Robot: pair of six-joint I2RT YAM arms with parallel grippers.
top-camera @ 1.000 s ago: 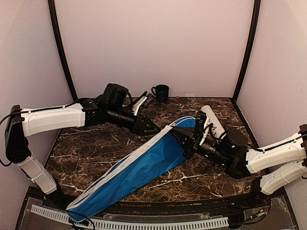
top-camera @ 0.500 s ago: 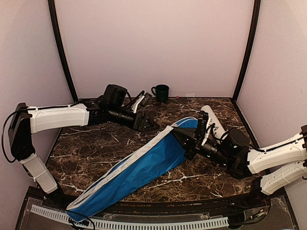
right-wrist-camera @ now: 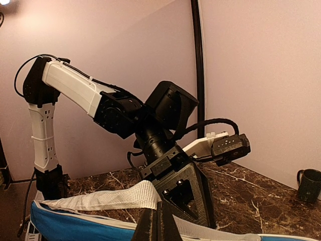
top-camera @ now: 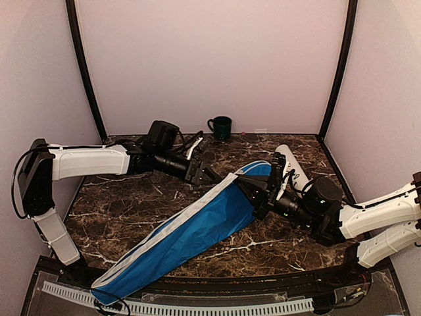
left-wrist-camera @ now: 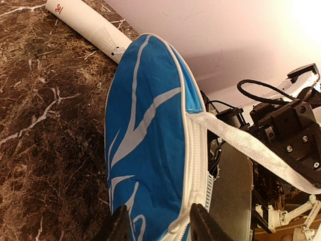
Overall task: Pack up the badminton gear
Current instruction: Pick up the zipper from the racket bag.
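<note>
The blue cover (top-camera: 191, 234) with white lettering lies slantwise across the marble table, its wide end at the back right. In the left wrist view my left gripper (left-wrist-camera: 158, 228) stands open astride the white zip edge of the cover (left-wrist-camera: 145, 125), with the zip pull between its fingertips (left-wrist-camera: 200, 223). From above, the left gripper (top-camera: 217, 176) is at the cover's upper rim. My right gripper (right-wrist-camera: 158, 221) is shut on the cover's white mesh strap (right-wrist-camera: 110, 198), which it holds taut above the wide end. The long white tube (top-camera: 294, 166) lies just behind the right gripper (top-camera: 258, 189).
A dark green mug (top-camera: 220, 126) stands at the back wall, behind the left arm. The white tube (left-wrist-camera: 85, 22) lies on the marble beyond the cover's end. The cover's narrow end hangs over the table's near left edge (top-camera: 105, 289). Walls close in on three sides.
My left gripper has stayed nearly in place, but its jaws have narrowed. The right arm and the cover have stayed put.
</note>
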